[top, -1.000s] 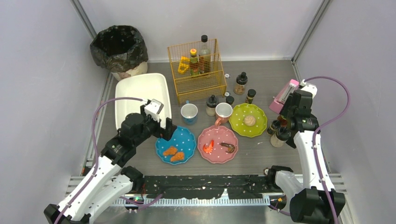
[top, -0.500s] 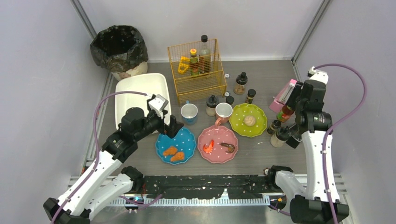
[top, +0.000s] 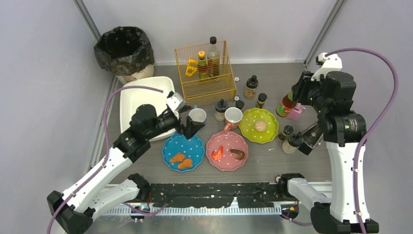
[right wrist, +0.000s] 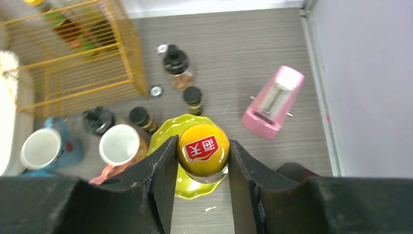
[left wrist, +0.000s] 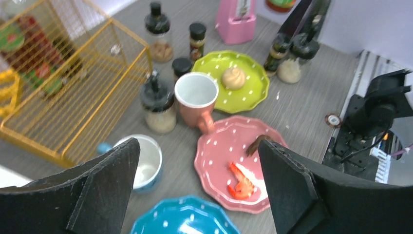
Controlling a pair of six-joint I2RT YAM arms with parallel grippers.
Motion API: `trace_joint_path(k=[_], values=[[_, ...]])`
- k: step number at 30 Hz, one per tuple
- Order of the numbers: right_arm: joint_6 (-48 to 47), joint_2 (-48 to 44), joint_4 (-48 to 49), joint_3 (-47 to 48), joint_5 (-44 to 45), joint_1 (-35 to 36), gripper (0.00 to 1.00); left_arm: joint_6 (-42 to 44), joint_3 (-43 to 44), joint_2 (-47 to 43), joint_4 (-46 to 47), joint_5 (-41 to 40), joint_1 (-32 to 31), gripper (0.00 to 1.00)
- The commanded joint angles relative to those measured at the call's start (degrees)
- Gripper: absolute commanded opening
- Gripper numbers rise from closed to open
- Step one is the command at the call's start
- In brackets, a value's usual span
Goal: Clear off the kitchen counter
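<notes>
Crowded tabletop (top: 263, 163), one bottle in grip.

Top view: the tabletop fills the middle of the frame, rigid and fixed, so I judge only its load can be grasped. At 2 o'clock the right gripper (top: 292, 99) clamps a sauce bottle (top: 284, 106), seemingly lifted, close to the lilac wall (top: 370, 58). Bare room lies at 1 o'clock beside the wire basket (top: 207, 87).
Left wrist view: the left gripper (left wrist: 198, 153) gapes empty over the blue mug (left wrist: 146, 165) and pink plate (left wrist: 214, 151).
Right wrist view: fingers flank the yellow cap (right wrist: 203, 148); the bottle is likely slick.
</notes>
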Motion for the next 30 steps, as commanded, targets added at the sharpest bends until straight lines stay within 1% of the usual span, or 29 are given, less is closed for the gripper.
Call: trace_joint_path(k=[1,7,9,16,24,29,30], values=[[-1.7,0.1,1.1,6.0,-7.1,4.7,0.06,1.7,4.8,3.4,12.6,4.8,-2.4,0.93],[-2.1,-0.1,0.4,6.2,-14.7,9.8,0.05,1.3,8.5,11.7,22.6,8.9,-5.7,0.93],[-2.6,-0.3,0.6,5.3,-16.6,11.8,0.05,1.3,10.1,14.7,24.8,10.3,-7.4,0.93],[-2.5,-2.3,3.5,0.4,-23.3,15.3,0.05,1.1,13.4,24.7,33.3,13.4,-12.2,0.93],[-3.5,-4.1,4.3,-2.8,-27.8,18.6,0.05,1.0,16.7,31.8,37.7,12.8,-16.0,0.92],[-4.9,-5.1,4.8,-4.3,-29.6,19.5,0.05,-0.9,19.1,35.0,38.4,12.8,-17.3,0.86],[-5.3,-5.3,5.0,-4.6,-29.8,19.6,0.05,-1.4,19.5,35.6,38.6,12.9,-17.6,0.84]])
